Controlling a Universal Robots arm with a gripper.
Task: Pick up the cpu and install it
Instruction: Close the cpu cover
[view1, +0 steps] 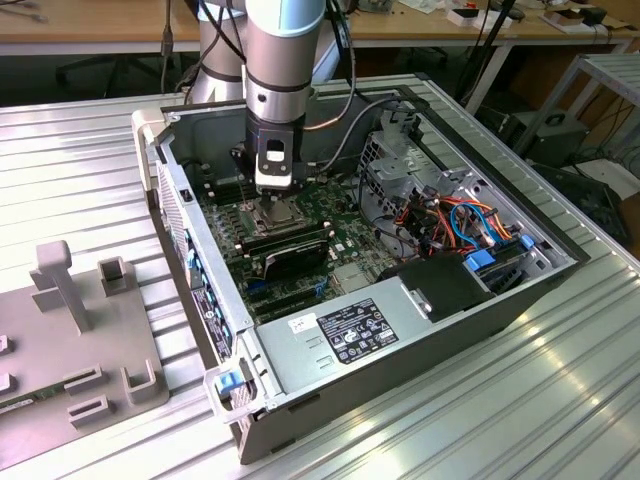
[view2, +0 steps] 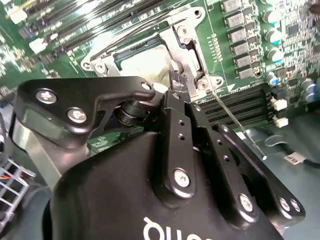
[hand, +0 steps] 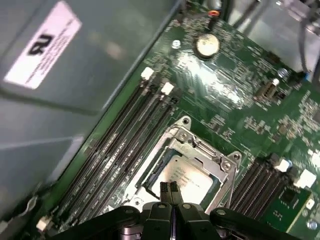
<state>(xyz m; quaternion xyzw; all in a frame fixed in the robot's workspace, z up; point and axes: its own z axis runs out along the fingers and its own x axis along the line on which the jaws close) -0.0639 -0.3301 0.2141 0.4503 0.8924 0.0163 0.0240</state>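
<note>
Cpu (hand: 184, 176) in the socket (hand: 226, 165), inside the computer case (view1: 176, 205)
Sits between memory slots (hand: 120, 150), directly under the gripper (hand: 169, 190).

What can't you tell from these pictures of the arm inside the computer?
1. Whether the cpu lies fully seated: first wrist view, the jaws cover one edge.
2. The socket's near half: second wrist view, the jaws' own black body blocks it.
3. Whether the jaws touch the cpu: exterior view, too small to tell.

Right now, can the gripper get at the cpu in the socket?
Probably yes: the gripper hangs right over the cpu, whose bare face shows inside the metal socket frame, with nothing between them.
</note>
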